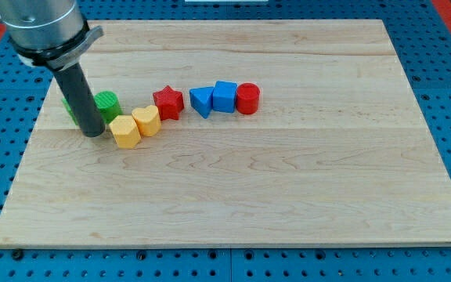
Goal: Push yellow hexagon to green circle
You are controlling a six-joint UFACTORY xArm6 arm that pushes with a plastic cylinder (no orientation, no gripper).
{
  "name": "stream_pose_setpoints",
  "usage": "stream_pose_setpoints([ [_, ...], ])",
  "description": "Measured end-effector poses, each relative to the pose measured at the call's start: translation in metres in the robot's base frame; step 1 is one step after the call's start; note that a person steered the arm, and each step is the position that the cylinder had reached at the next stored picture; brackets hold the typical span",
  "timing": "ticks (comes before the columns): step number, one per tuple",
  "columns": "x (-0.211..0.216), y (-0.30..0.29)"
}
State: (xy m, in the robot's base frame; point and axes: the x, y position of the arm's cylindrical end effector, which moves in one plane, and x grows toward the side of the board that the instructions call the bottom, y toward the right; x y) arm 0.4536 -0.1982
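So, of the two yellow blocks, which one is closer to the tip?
The left yellow block, the lower one in the view, right beside my tip. The other yellow block lies on its far side, nearer the red star.

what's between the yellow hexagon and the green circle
Nothing: in the camera view the yellow hexagon sits almost against the green circle, with my tip just to the view's left.

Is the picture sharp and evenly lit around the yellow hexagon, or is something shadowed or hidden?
Camera view: sharp, evenly lit, no glare; yellow hexagon crisp; my tip casts only a faint shadow; the rod hides part of the green circle.
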Motion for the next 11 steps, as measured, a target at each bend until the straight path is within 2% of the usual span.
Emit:
stream_pose_setpoints([
  [4, 0.034, -0.001],
  [6, 0.018, 0.009],
  [7, -0.001, -0.015],
  [8, 0.019, -0.019],
  [9, 0.061, -0.008],
  [10, 0.061, 0.023],
  [11, 0.042, 0.046],
])
